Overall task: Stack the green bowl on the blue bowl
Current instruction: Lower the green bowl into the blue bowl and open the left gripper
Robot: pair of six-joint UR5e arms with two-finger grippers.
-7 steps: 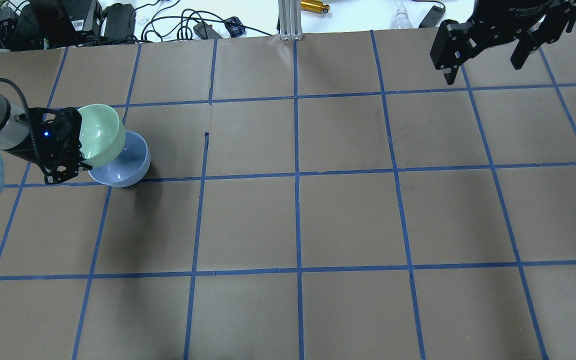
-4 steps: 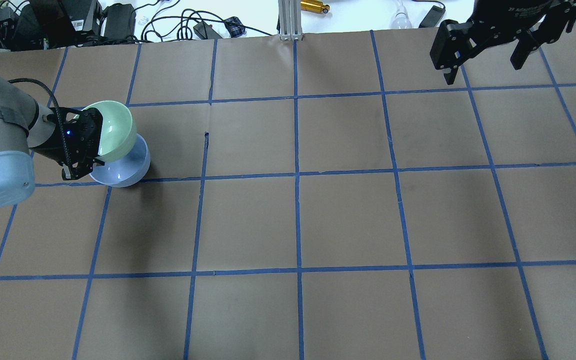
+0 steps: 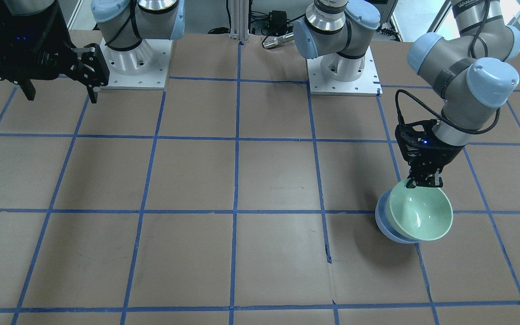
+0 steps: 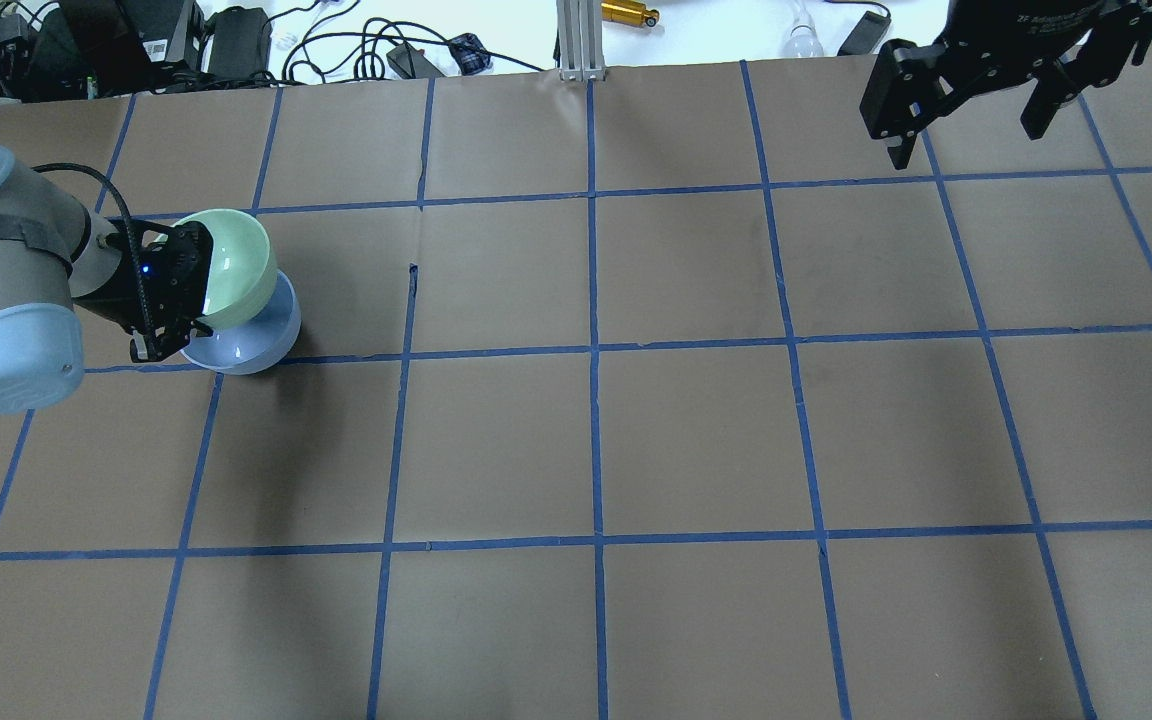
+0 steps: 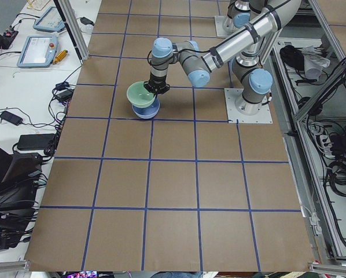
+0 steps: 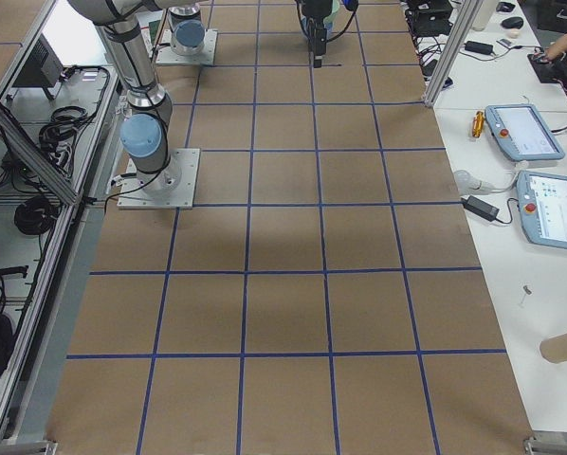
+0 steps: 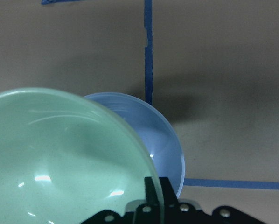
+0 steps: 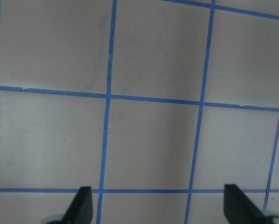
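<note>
The green bowl (image 3: 420, 215) hangs partly over the mouth of the blue bowl (image 3: 383, 222), covering most of it, so that only a crescent of blue wall and white rim shows beside it in the front-facing view. The green bowl's glossy inside carries nothing but light reflections. In the left wrist view the blue bowl's far inner wall is in sight past the green rim. Whether the two bowls touch cannot be told. The blue bowl stands on the table (image 4: 696, 440), on brown paper crossed by blue tape lines, just beside a tape crossing. White lettering on the body of the right gripper (image 4: 966, 125) is too small to read. The left gripper (image 3: 424, 183) has its fingers (image 7: 151, 198) clamped on the green bowl's rim at the edge nearest the arm, one inside the wall. The right gripper's fingers stand wide apart, well away from both bowls, above a far corner of the table.
</note>
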